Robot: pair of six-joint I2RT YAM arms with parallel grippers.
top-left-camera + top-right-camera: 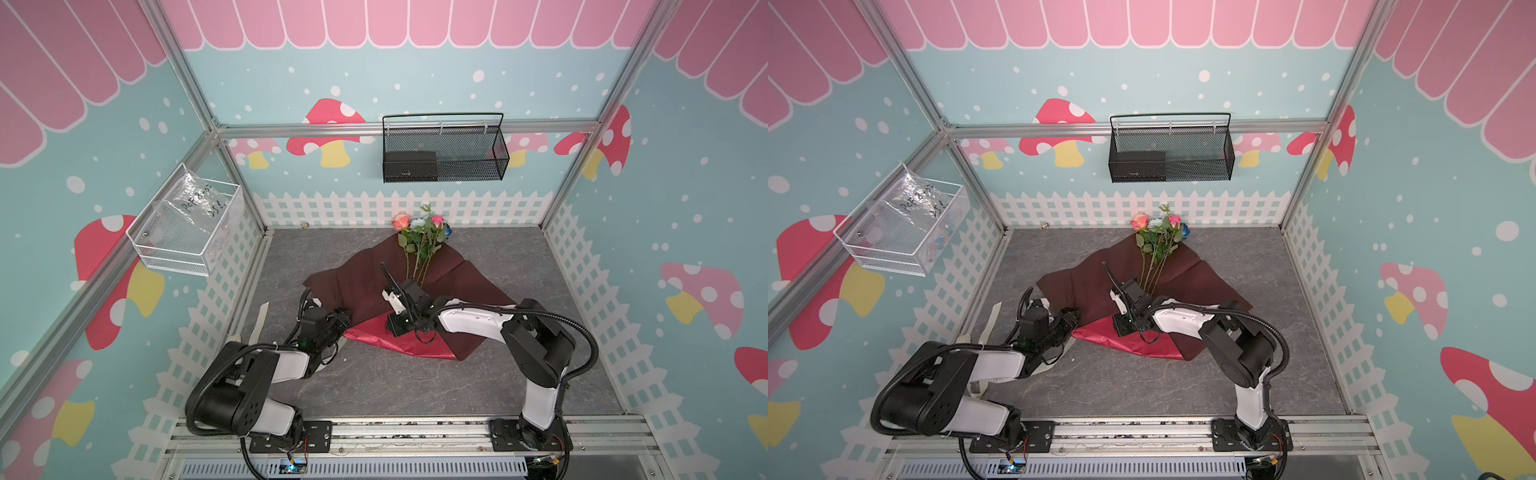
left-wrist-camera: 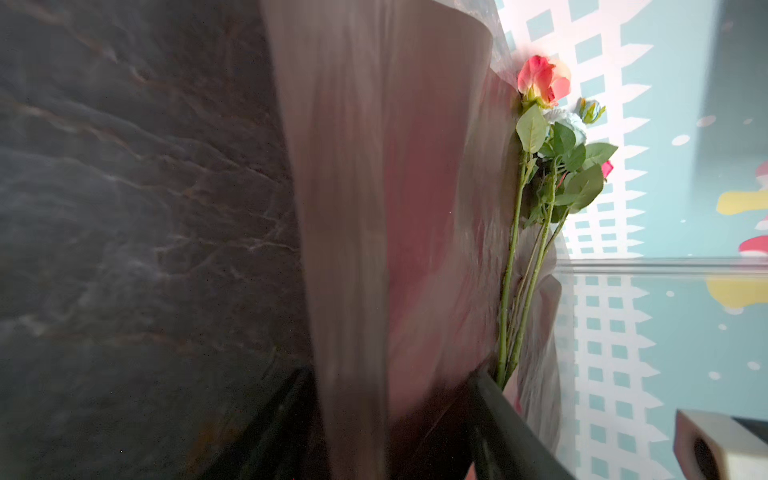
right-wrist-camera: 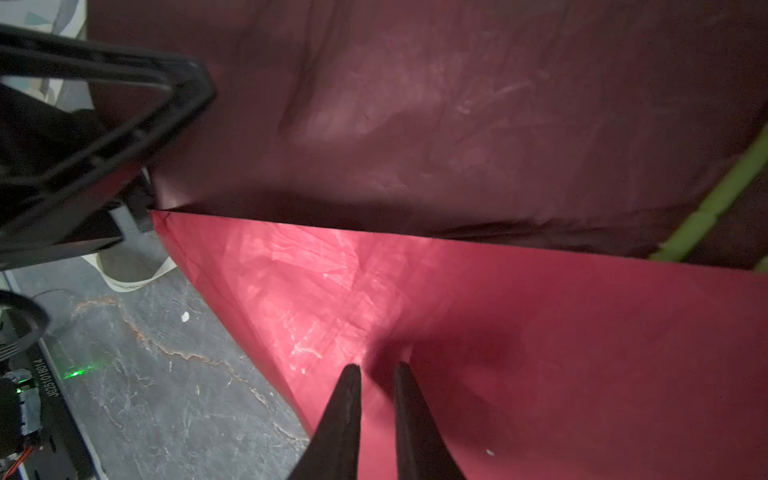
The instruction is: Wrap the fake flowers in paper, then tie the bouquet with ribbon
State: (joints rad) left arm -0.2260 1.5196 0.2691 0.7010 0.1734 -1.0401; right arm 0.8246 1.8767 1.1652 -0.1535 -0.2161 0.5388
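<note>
at the far left a cream ribbon [image 1: 262, 318] lies loose on the grey counter [image 1: 415, 386] and nothing touches it, so in my judgement the tying itself is not yet begun. just right of it the left tool [image 1: 347, 322] sits at the left border of the wrapping paper [image 1: 361, 282]. in the left wrist view a flap of this paper stands up between its two fingers [image 2: 507, 440]. the fingers are apart, one on each side, and i do not see them pinching it. the view is blurred there, so this is not fully sure.

the paper is spread in the middle of the counter, dark red in the far part and bright shiny red in the near part. on the bright part the right tool [image 3: 376, 365] points down. its fingers are almost together, with only a thin slit between, and the tips press on the sheet. i cannot tell if a small fold is caught there.

a little more to the right the flowers [image 1: 422, 237] lie uncovered on the paper, heads toward the back wall.

so the step in hand looks like wrapping. the next move calls for the left tool to close on the flap and bring it rightward over the stems [image 1: 417, 270], gently, because the thin sheet can slip or tear.
</note>
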